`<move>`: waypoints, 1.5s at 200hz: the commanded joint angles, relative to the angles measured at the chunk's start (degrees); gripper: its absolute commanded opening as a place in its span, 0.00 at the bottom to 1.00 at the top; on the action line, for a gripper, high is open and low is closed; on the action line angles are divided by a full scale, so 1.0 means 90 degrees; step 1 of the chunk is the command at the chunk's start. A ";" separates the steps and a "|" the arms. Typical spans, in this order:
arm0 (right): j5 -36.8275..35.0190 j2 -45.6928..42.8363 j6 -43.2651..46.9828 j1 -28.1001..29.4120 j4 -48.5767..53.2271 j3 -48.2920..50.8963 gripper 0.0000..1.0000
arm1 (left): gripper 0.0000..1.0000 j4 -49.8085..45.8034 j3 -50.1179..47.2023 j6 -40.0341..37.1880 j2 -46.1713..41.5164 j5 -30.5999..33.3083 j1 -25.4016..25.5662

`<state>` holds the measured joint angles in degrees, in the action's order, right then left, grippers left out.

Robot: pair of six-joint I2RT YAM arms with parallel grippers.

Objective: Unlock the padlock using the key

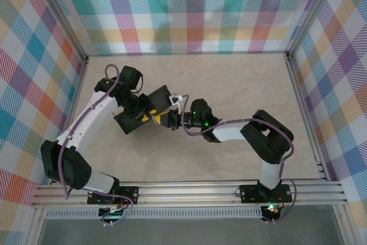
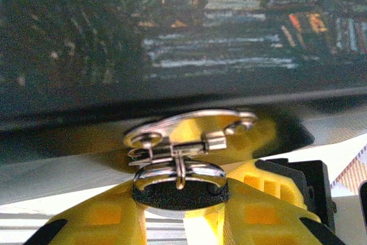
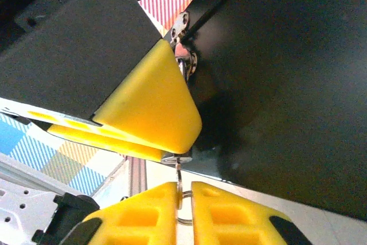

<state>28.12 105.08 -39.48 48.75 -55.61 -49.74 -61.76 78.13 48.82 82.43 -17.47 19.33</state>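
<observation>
Padlock (image 2: 180,194) hangs near the middle of the table (image 1: 229,84), on the silver clasp (image 2: 189,125) at the front of the dark box (image 3: 287,84).

Nearest to the right wrist camera, the right gripper (image 3: 183,199) has its two yellow fingers pinched together on a thin silver bit. It looks like the key (image 3: 179,177) with its ring. The key points up to 12 o'clock, right at the bottom of the lock. I think that is so it can go in the keyhole, but I cannot tell if it is inside.

Just past it, the left gripper (image 2: 183,213) squeezes the little black lock from both sides. I think this is so the lock will not wiggle or spin when the key turns.

Behind the lock, at 12 o'clock in the left wrist view, is the clasp. Behind that is the box it keeps shut.
</observation>
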 commanded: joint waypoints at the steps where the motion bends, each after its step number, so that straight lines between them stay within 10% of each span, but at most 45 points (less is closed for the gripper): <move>1: 0.0098 0.0156 -0.0160 0.0048 -0.0303 -0.0184 0.11 | 0.00 0.0123 0.0001 0.0054 -0.0261 -0.0206 -0.0058; 98: -0.0065 -0.0026 -0.0143 0.0208 -0.0004 -0.0458 0.13 | 0.00 0.0181 -0.0245 0.0016 -0.0341 -0.0191 -0.0027; 185: -0.1738 -0.2208 0.4137 0.0206 0.4885 0.0523 0.25 | 0.00 0.0030 -0.0320 -0.0200 -0.0148 -0.0489 -0.0112; 250: -0.4039 -0.1617 0.7235 0.0794 0.3568 0.0179 0.24 | 0.00 -0.0021 -0.0201 0.0012 -0.0038 -0.0493 -0.0019; 300: -0.4188 -0.1210 0.7911 0.1103 0.2606 0.0036 0.31 | 0.00 -0.0053 -0.0223 0.0045 -0.0038 -0.0458 0.0005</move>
<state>-6.50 93.27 25.41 57.91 -25.96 -46.54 -61.49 75.16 48.60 82.06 -20.38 19.09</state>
